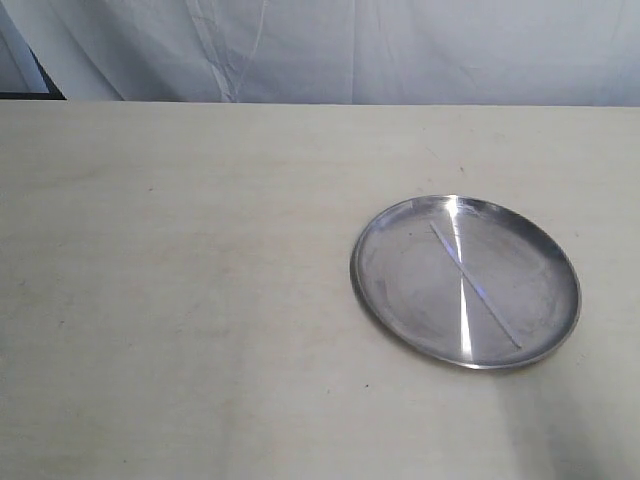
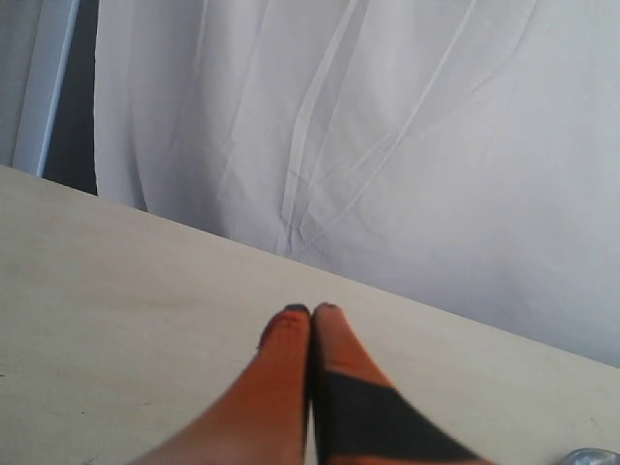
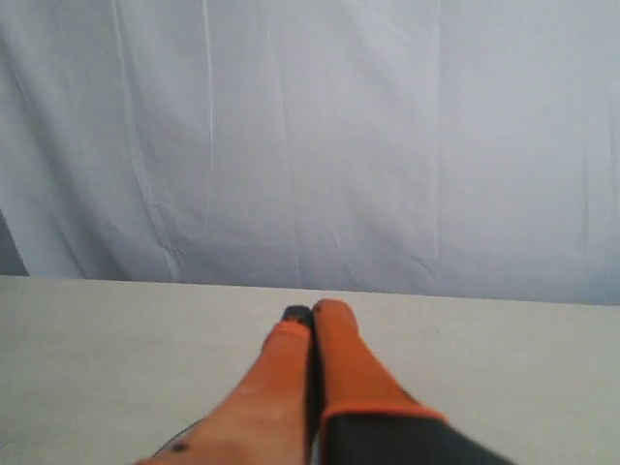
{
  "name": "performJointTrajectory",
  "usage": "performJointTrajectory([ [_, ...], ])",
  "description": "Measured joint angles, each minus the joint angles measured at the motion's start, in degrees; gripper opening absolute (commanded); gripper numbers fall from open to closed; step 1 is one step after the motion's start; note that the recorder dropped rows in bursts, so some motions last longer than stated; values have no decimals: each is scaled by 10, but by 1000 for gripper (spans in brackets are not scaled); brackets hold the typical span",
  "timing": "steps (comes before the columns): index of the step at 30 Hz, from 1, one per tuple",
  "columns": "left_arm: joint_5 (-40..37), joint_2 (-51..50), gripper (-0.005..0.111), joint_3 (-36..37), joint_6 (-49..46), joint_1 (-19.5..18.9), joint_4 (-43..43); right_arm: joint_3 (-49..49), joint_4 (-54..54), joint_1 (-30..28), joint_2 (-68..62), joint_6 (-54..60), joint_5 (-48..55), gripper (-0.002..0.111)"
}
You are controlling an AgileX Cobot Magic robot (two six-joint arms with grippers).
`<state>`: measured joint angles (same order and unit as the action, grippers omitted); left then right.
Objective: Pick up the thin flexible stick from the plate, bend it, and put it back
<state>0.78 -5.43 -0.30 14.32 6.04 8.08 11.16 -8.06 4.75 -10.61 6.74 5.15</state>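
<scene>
The round steel plate [image 1: 390,300] sits on the pale table at the right of the exterior view. Across its middle lies the thin whitish stick [image 1: 475,286], slanting from upper left to lower right, crossed by a bright glare streak. No arm shows in the exterior view. In the left wrist view my left gripper [image 2: 311,310] has its orange fingers pressed together, empty, over bare table; a sliver of the plate's rim [image 2: 591,455] shows at the frame's corner. My right gripper [image 3: 312,312] is likewise shut and empty, with a dark curved edge, perhaps the plate's rim [image 3: 189,431], just beneath its fingers.
A wrinkled white cloth backdrop [image 1: 330,50] hangs behind the table's far edge. The light wooden tabletop [image 1: 180,300] stretches to the left of the plate. A dark gap [image 1: 30,75] shows at the far left corner.
</scene>
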Motion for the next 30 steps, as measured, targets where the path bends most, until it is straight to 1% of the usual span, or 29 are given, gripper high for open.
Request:
performJointTrajectory([
  [2, 0, 0, 0, 0, 0, 0, 0, -79, 1, -3, 37, 1, -52, 0],
  [4, 0, 0, 0, 0, 0, 0, 0, -106, 1, -4, 68, 1, -61, 0],
  [7, 0, 0, 0, 0, 0, 0, 0, -109, 1, -4, 101, 3, -52, 0],
  [30, 0, 0, 0, 0, 0, 0, -1, -109, 1, -4, 103, 3, -52, 0],
])
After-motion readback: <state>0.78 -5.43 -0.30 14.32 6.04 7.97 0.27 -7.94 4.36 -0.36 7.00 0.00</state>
